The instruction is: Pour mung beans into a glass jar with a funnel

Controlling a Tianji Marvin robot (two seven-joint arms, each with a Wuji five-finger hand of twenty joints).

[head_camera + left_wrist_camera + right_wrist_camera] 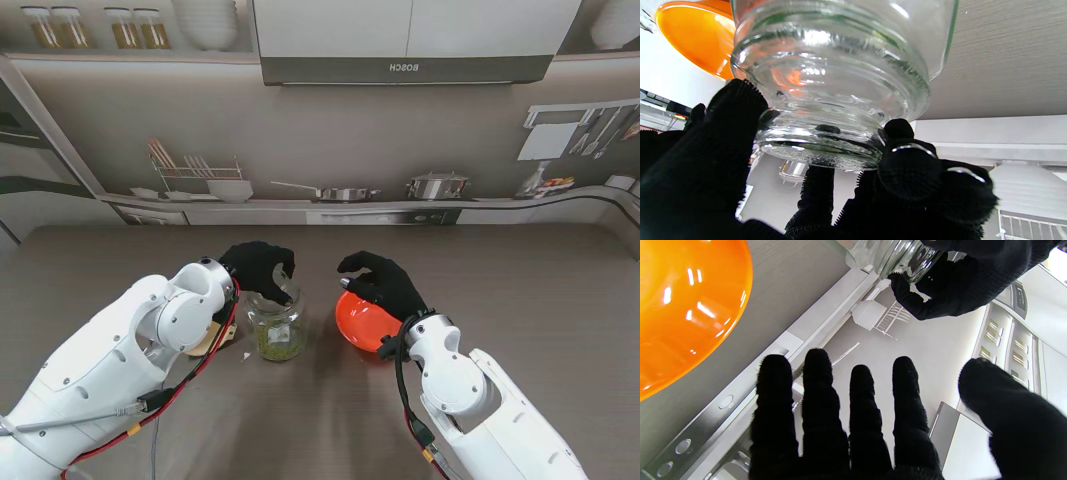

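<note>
Nearest the stand, two white arms reach up the wood-grain bench (560,300), each ending in a black-gloved hand. Curled over the mouth of the glass jar (276,330), the left hand (260,268) has its fingers (907,166) around the knob of the jar's glass lid, holding it; green mung beans (278,343) already lie in the jar's base. Just beside that hand, toward the right arm, the right hand (382,283) hovers above an orange bowl-shaped vessel (362,322), probably the funnel or the bean container. Its fingers (816,400) are spread and hold nothing in the wrist view; whether they touch the orange rim cannot be told.

Trouble seems likeliest at the jar mouth: with the left hand holding the lid at the opening, a funnel could strike its fingers or beans could scatter. A loose grasp on the smooth orange shell might also let it slip or tip.

Beyond both hands, the bench runs to a printed kitchen backdrop showing pots, a dish rack, hanging utensils and a range hood.
</note>
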